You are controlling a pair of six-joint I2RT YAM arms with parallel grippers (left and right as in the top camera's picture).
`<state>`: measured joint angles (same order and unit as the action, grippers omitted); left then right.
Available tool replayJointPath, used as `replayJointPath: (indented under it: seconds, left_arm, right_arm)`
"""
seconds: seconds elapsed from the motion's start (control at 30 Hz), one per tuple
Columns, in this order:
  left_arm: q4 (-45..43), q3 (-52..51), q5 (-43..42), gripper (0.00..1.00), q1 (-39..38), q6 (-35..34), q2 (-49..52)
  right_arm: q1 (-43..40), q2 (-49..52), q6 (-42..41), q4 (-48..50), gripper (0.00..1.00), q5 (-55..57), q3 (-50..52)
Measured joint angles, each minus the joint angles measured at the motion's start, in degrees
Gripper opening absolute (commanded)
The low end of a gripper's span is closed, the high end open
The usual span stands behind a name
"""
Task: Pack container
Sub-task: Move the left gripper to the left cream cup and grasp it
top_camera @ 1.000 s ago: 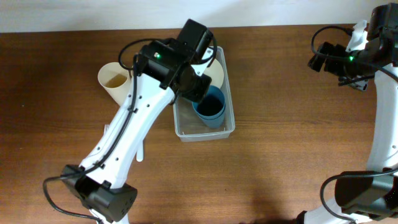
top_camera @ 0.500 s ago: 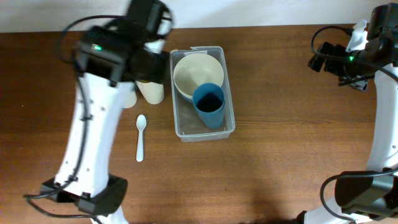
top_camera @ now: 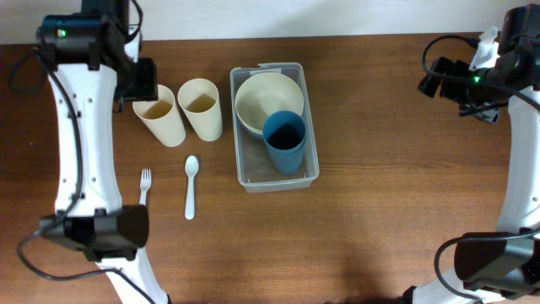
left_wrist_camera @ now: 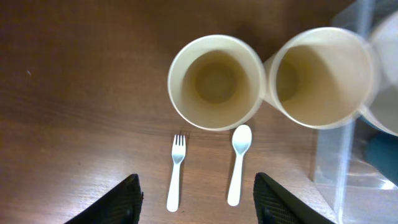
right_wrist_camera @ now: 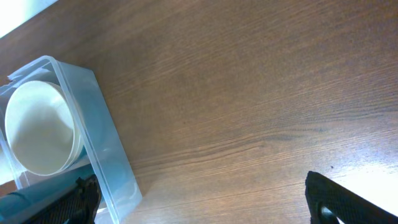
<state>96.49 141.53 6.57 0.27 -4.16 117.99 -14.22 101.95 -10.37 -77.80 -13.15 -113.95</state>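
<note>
The clear container (top_camera: 278, 178) stands at the table's middle and holds a cream bowl (top_camera: 263, 100) and a blue cup (top_camera: 283, 142). Two cream cups (top_camera: 159, 118) (top_camera: 201, 105) stand left of it, with a white spoon (top_camera: 191, 187) and a white fork (top_camera: 143, 187) in front of them. My left gripper (top_camera: 139, 80) is open and empty, high above the left cup. In the left wrist view the gripper (left_wrist_camera: 198, 199) frames the cups (left_wrist_camera: 216, 82) (left_wrist_camera: 323, 76), fork (left_wrist_camera: 176, 173) and spoon (left_wrist_camera: 238, 162). My right gripper (top_camera: 439, 78) is open and empty at the far right.
The right wrist view shows my right gripper (right_wrist_camera: 205, 199) over bare wood, with the container (right_wrist_camera: 106, 149) and the bowl (right_wrist_camera: 38, 127) at its left. The white wall edge runs along the table's back.
My left arm has swung from above the container to the far left, uncovering the two cream cups, spoon and fork. The right arm has not moved.
</note>
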Motion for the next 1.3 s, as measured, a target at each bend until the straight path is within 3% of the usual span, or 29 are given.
replayJointPath:
  seconds: [0.3, 0.43, 0.57, 0.7, 0.77, 1.3]
  left_arm:
    - [-1.0, -0.6, -4.3, 0.63, 5.5, 0.5, 9.4]
    - [-1.6, -0.8, -7.8, 0.51, 6.7, 2.2, 14.3]
    - [-2.0, -1.0, -9.4, 0.5, 6.6, 3.0, 18.4]
    - [-2.9, -1.1, -10.0, 0.13, 6.6, 3.5, 20.4]
    - [-2.9, -1.2, -10.3, 0.03, 6.6, 3.4, 20.5]
    - [0.1, -1.2, -10.6, 0.01, 9.2, 2.8, 19.2]
  right_arm:
    - [0.0, 0.0, 0.0, 0.0, 0.99, 0.0, 0.0]
    - [0.0, 0.0, 0.0, 0.0, 0.99, 0.0, 0.0]
    - [0.0, 0.0, 0.0, 0.0, 0.99, 0.0, 0.0]
    - [0.0, 0.0, 0.0, 0.0, 0.99, 0.0, 0.0]
    - [0.0, 0.0, 0.0, 0.0, 0.99, 0.0, 0.0]
    - [0.0, 0.0, 0.0, 0.0, 0.99, 0.0, 0.0]
